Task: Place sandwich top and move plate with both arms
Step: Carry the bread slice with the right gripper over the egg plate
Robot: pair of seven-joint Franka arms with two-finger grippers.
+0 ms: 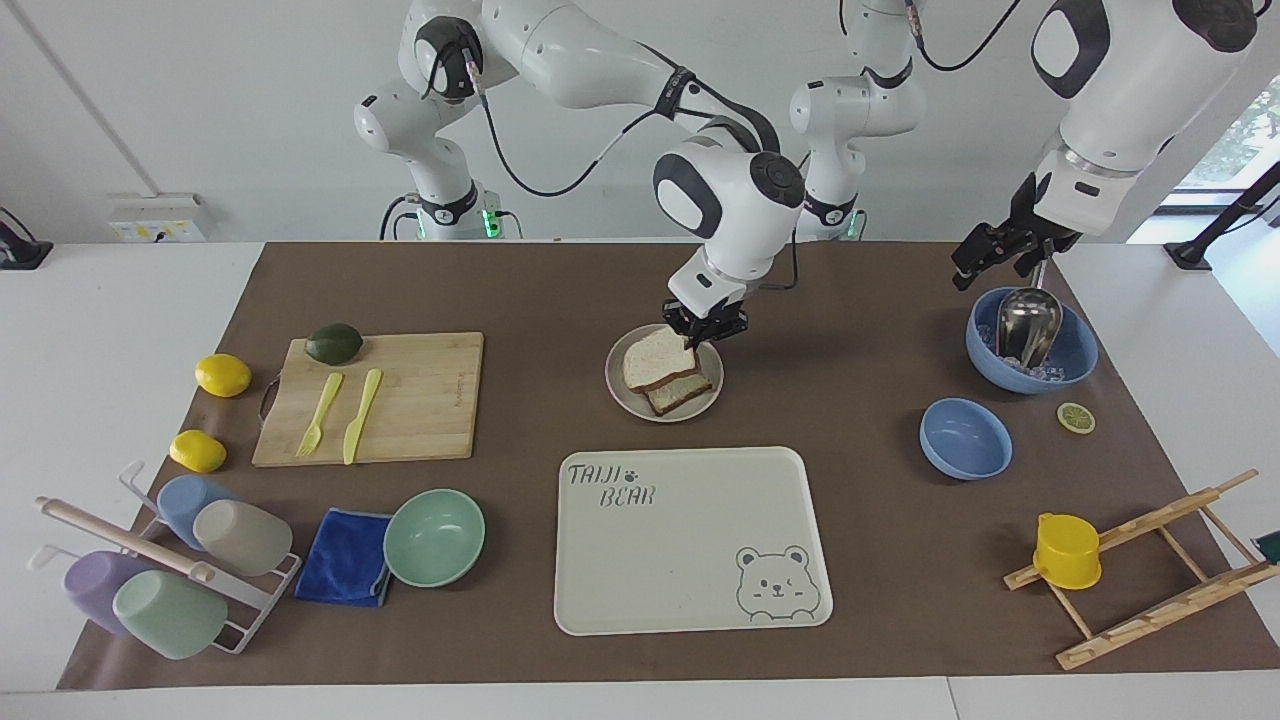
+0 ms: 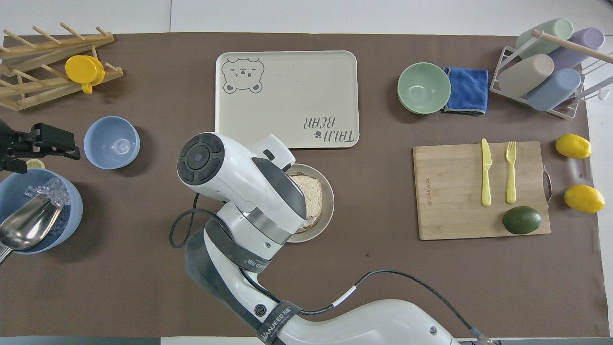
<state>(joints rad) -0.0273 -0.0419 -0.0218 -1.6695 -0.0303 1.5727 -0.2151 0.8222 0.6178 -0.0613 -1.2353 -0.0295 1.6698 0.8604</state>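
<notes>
The sandwich top [image 1: 657, 358] lies slightly tilted on the lower toast slice [image 1: 686, 393] on the light-grey plate [image 1: 615, 386]; it hides the fried egg. My right gripper [image 1: 702, 335] is low over the side of the plate nearer to the robots, shut on the slice's corner. In the overhead view the right arm's wrist covers that gripper and part of the sandwich top [image 2: 313, 195] and the plate [image 2: 329, 207]. My left gripper [image 1: 985, 262] hangs open and empty over the blue bowl with the metal scoop [image 1: 1030, 345], and shows in the overhead view [image 2: 72, 145] too.
The cream bear tray [image 1: 690, 590] lies just farther from the robots than the plate. A cutting board [image 1: 420, 420] with a fork, a knife and an avocado lies toward the right arm's end. A small blue bowl [image 1: 965, 438] and a lemon slice [image 1: 1076, 417] lie toward the left arm's end.
</notes>
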